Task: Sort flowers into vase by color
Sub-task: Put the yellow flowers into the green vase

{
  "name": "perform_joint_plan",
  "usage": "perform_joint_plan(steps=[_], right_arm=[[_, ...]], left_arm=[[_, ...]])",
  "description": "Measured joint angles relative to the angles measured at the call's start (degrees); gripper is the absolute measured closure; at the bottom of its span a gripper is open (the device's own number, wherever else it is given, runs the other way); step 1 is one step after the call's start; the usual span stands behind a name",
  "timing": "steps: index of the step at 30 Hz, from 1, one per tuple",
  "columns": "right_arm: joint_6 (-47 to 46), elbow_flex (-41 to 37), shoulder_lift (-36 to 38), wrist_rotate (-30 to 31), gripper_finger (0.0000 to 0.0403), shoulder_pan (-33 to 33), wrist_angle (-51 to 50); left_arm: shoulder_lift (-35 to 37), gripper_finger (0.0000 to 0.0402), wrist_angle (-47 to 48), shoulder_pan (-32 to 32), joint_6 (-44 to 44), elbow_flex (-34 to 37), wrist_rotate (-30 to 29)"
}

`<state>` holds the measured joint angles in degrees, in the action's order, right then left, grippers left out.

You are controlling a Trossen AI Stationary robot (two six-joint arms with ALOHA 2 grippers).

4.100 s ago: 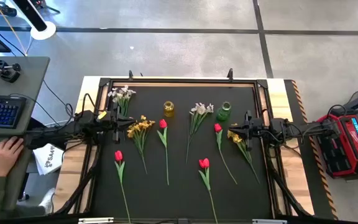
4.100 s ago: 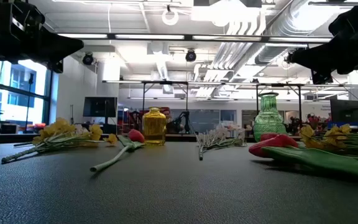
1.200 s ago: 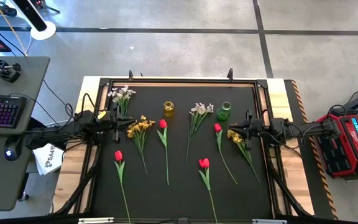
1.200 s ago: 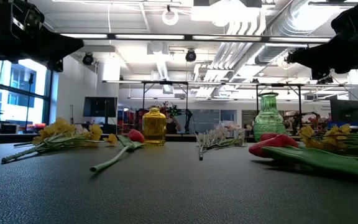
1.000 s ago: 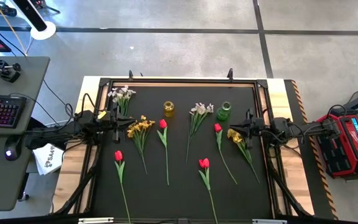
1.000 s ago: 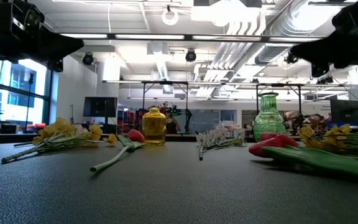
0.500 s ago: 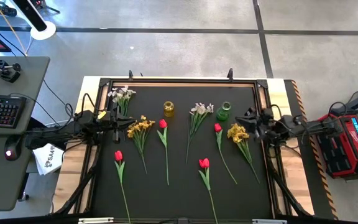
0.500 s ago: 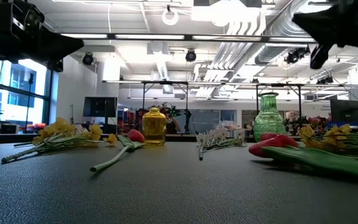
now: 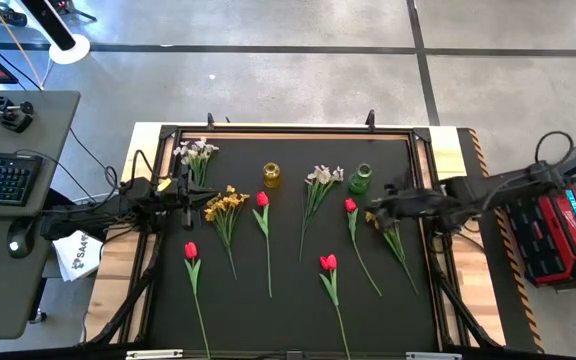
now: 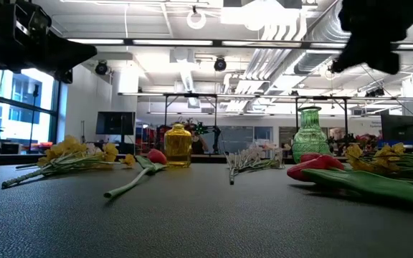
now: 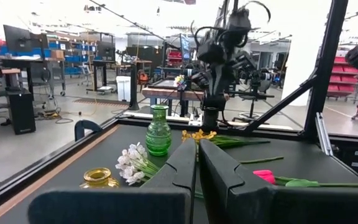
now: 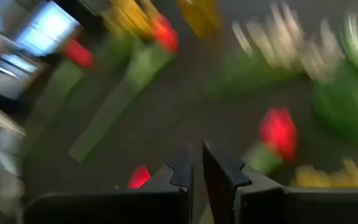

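Flowers [image 9: 268, 235] lie flat, both grippers empty.
Right gripper [image 9: 376, 207] pressed together above yellow spray [image 9: 386, 225], just beside green vase [image 9: 359, 180]; left gripper [image 9: 193, 196] pressed together, well apart.

On the black tabletop [image 9: 288, 300], 4 red tulips [image 9: 262, 199], yellow blossom sprays [image 9: 226, 202], white blossom sprays [image 9: 323, 175], a yellow glass vase [image 9: 271, 175] and a green glass vase [image 9: 359, 180] are showing.

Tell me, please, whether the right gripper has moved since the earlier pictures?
Yes. The right gripper has shifted slightly inward over the table, toward the front, and now hangs above the yellow spray.
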<state>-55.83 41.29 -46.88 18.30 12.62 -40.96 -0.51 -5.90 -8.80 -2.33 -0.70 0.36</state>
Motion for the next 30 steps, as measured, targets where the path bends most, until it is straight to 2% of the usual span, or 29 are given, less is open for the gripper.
perform_joint_plan(steps=[3, 6, 10, 16, 19, 22, 30], right_arm=[[-10.0, 7.04, -8.2, -8.01, 0.0379, 0.21, -13.7], [-15.36, 10.87, -15.05, -15.45, 0.0358, 0.75, -19.85], [-18.93, 10.98, -21.98, -21.02, 0.0303, 2.2, -20.72], [-24.12, 6.03, -28.68, -29.6, 0.021, 5.69, -21.8], [-26.65, 3.67, -30.31, -30.35, 0.0178, 7.93, -21.68], [-28.62, 1.04, -30.67, -30.52, 0.0166, 9.31, -20.06], [-31.34, -4.98, -30.66, -30.08, 0.0197, 9.95, -17.06]], left_arm=[[0.0, 0.0394, 0.22, 0.0, 0.0, 0.0, 0.0], [0.0, 0.0394, 0.27, -0.02, 0.0, -0.01, 0.0], [0.0, 0.0394, 0.66, -0.01, 0.0, 0.01, 0.0], [0.0, 0.0394, 1.55, 0.0, -0.02, -0.01, 0.45], [-0.02, 0.0394, 2.23, -0.01, -0.02, 0.01, 0.47], [-0.02, 0.0394, 2.27, -0.01, -0.03, 0.01, 0.48], [-0.02, 0.0394, 2.24, 0.0, -1.24, 0.01, 0.55]])
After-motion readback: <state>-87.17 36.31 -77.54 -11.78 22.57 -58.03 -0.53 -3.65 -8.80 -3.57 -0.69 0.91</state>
